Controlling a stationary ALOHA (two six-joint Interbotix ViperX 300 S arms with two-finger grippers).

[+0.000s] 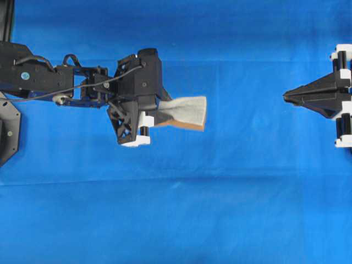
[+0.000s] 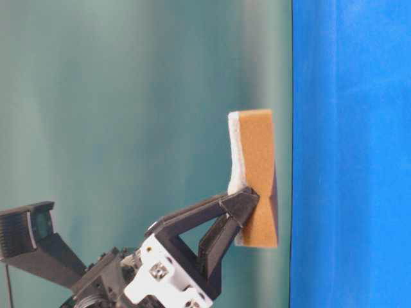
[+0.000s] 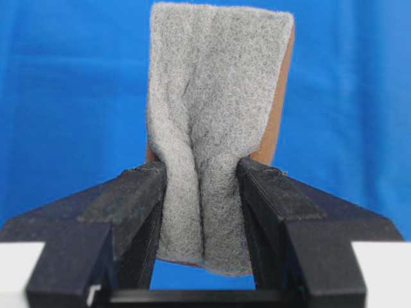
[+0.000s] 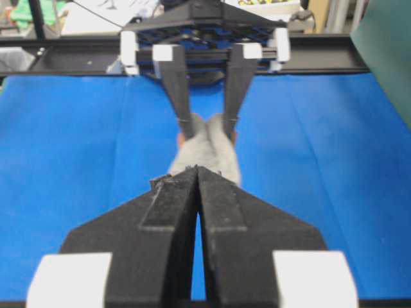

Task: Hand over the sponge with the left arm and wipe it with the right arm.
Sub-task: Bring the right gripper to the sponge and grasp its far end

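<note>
The left gripper [image 1: 157, 118] pinches the sponge [image 1: 184, 113] at 1 end, above the blue tabletop [image 1: 176, 209], so its free end points at the right gripper [image 1: 286, 97], which is clenched empty and well apart.

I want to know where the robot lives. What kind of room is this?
Probably a robot lab. Two arms with black pincers, left and right, work over a blue cloth, and behind it are cluttered desks with cables.
</note>
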